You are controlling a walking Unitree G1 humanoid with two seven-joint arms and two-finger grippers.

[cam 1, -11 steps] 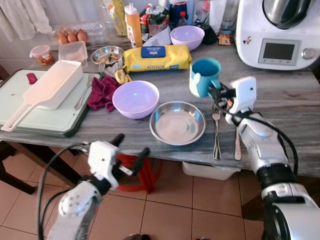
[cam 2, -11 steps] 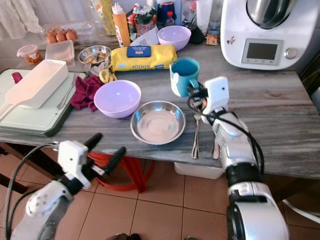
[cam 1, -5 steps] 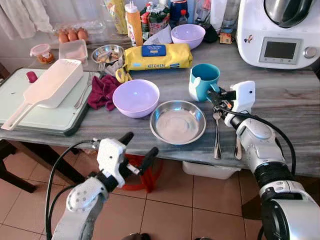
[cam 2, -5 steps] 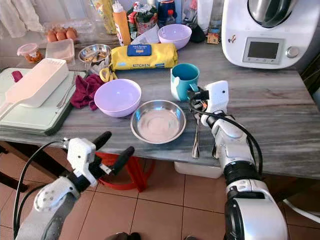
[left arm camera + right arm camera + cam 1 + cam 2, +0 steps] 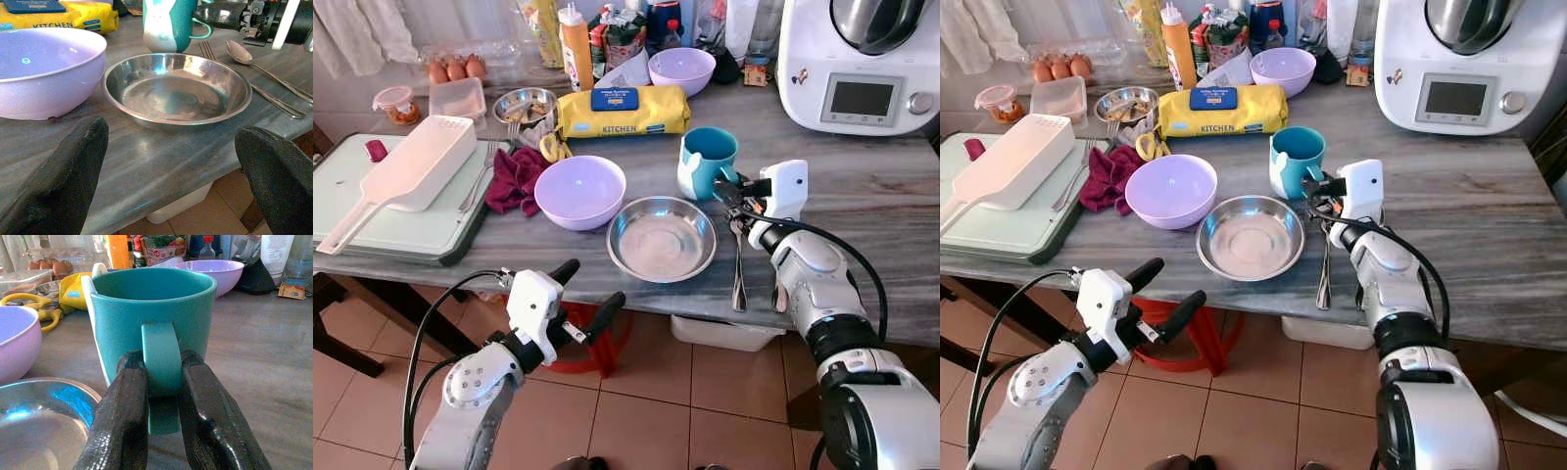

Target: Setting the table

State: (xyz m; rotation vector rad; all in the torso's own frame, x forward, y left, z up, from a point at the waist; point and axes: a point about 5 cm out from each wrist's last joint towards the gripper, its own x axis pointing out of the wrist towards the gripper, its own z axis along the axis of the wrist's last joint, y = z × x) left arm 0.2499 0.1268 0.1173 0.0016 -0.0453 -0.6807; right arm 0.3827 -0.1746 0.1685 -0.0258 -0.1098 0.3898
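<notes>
Teal ceramic mug stands upright on the grey marbled desk, just behind the shallow round steel plate and beside the steel fork and steel spoon. The right gripper has its two black fingers clenched on the mug's handle, one on each side. Against the frame a second ago, the mug sits slightly further left, nearer the lilac plastic bowl, with the right arm extended after it. The left gripper hangs above the desk edge in front of the plate, fingers spread wide and grasping nothing; it has moved closer to the plate than before. Plate, bowl, fork and spoon lie unchanged.
</notes>
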